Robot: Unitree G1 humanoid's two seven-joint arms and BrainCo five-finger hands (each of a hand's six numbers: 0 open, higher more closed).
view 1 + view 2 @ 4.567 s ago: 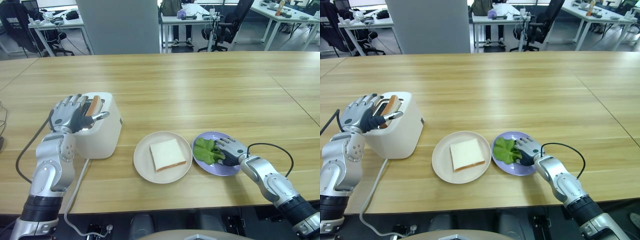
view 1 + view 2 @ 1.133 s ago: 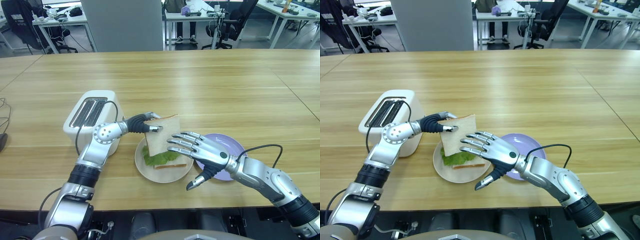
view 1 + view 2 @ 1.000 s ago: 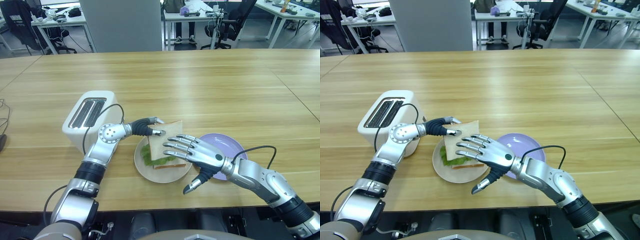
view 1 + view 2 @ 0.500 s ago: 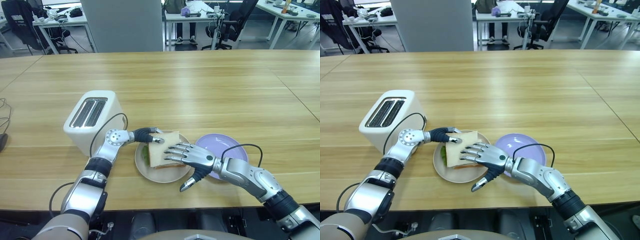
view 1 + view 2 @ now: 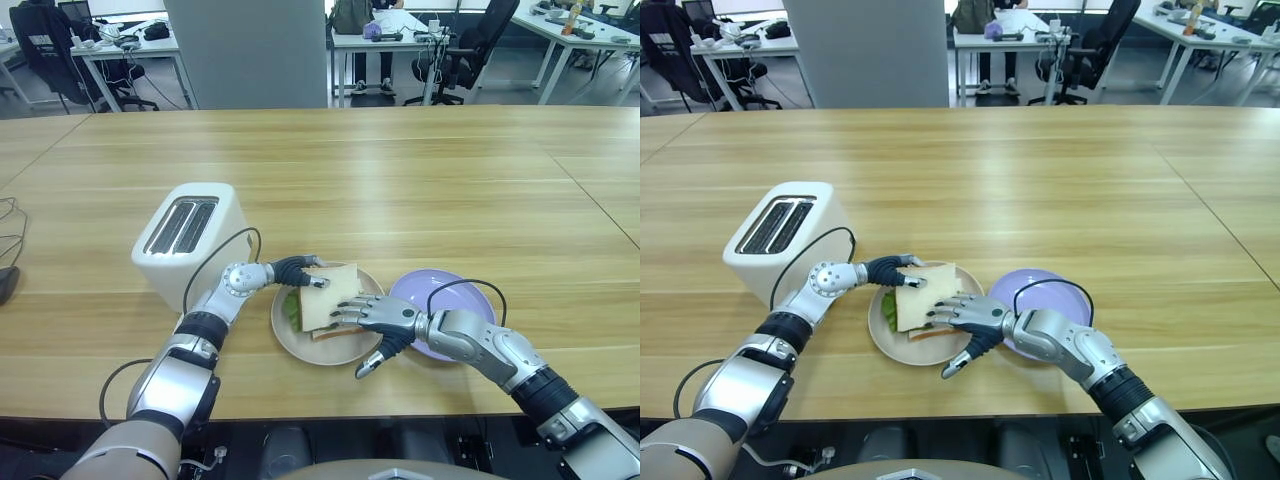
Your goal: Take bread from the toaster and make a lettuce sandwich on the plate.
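Note:
A sandwich lies on the cream plate (image 5: 288, 338): a top slice of white bread (image 5: 334, 291), green lettuce (image 5: 291, 307) showing at its left edge, and a bottom slice under it. My left hand (image 5: 297, 270) pinches the top slice's far left corner. My right hand (image 5: 368, 317) rests flat on the slice's near right part with its fingers spread. The white toaster (image 5: 184, 243) stands to the left with both slots empty.
A purple plate (image 5: 450, 299) sits bare just right of the cream plate, partly under my right forearm. A black cable (image 5: 222, 251) loops over my left arm. Desks and office chairs stand beyond the table's far edge.
The top slice has come down from a tilted hold to lie flat on the lettuce. Both hands lowered with it, and my right hand now presses on it.

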